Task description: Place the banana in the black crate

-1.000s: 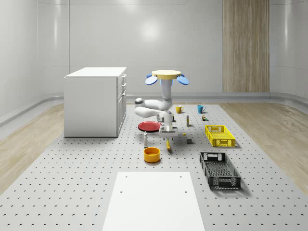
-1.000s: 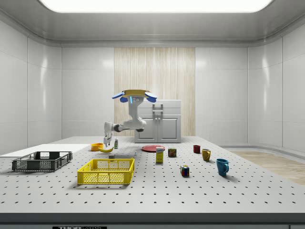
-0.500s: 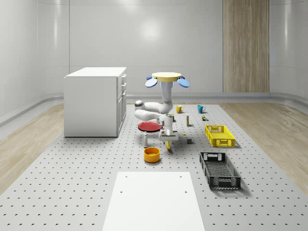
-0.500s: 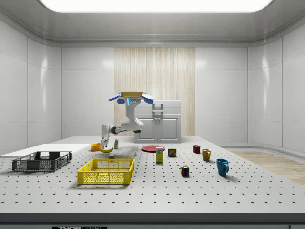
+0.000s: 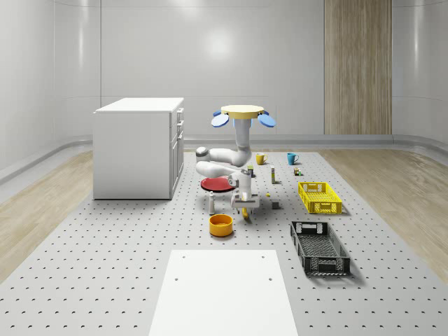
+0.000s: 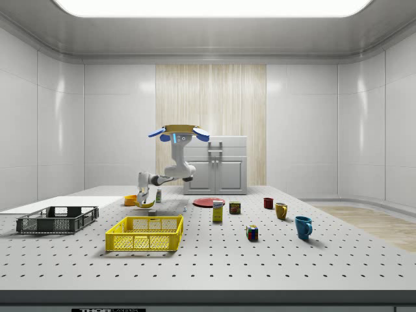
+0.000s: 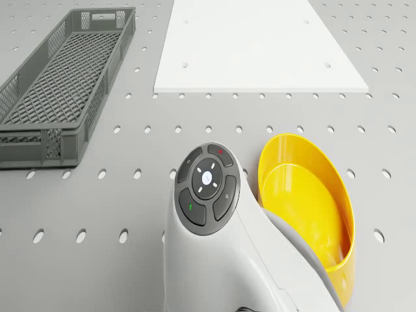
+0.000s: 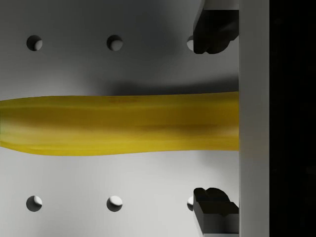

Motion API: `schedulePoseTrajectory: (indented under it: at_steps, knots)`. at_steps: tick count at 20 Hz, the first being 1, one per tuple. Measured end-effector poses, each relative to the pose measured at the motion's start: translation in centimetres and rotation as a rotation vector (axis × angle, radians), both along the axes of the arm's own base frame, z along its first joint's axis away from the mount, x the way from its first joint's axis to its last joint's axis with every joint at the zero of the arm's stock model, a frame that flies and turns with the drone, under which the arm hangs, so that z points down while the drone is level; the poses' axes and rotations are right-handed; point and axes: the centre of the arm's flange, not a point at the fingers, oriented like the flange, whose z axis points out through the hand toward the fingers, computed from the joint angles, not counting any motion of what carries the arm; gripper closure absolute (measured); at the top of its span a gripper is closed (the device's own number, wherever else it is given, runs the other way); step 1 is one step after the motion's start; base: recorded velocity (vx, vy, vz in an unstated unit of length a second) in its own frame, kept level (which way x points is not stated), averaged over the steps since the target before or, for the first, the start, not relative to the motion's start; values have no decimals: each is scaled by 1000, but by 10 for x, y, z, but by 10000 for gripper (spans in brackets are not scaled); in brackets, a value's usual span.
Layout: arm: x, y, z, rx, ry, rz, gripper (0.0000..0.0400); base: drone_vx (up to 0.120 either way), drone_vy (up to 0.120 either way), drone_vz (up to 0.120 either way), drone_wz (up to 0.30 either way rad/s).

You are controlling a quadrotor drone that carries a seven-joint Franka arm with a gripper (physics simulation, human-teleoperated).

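Note:
The yellow banana (image 5: 246,213) lies on the perforated table, just right of the orange bowl (image 5: 220,225) in the whole-scene view. My drone (image 5: 244,110) hovers above the table behind it, its arm bent down and forward. The gripper (image 5: 245,204) hangs directly over the banana (image 6: 145,204), close to the table. In the wrist view the banana (image 8: 118,123) runs across between the two dark fingertips (image 8: 213,30), which stand open on either side of it with gaps. The black crate (image 5: 320,247) sits empty to the front right in the whole-scene view, and the drone view also takes in this crate (image 7: 58,84).
A red plate (image 5: 216,183), a small bottle (image 5: 211,203) and small boxes stand around the arm. The yellow crate (image 5: 320,197) lies behind the black one. Mugs (image 5: 292,158) are at the back. A white cabinet (image 5: 138,147) stands on the whole-scene view's left, a white panel (image 5: 224,290) at the front.
The drone has shifted slightly, and the arm has carried the gripper lower and towards the side view's left, down over the banana. The banana and crates have not moved.

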Motion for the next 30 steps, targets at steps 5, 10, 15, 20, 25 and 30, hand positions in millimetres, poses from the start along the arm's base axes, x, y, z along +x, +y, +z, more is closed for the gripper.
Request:
schedulePoseTrajectory:
  at_steps: [5, 10, 15, 20, 25, 30]
  knots:
    - [0, 0, 5, 0, 0, 0, 121, 0, 0, 0, 0]
    - [0, 0, 7, 0, 0, -2, 209, 0, 0, 0, 0]
    - [0, 0, 5, -4, 1, -21, 210, 0, 0, 0, 0]
    - [0, 0, -10, -6, 2, -26, 207, 48, 48, 96, 0]
    - [0, 0, -18, -6, 2, -26, 207, 120, 120, 120, 0]
    - [0, 0, -21, -7, 3, -27, 207, 120, 120, 120, 0]
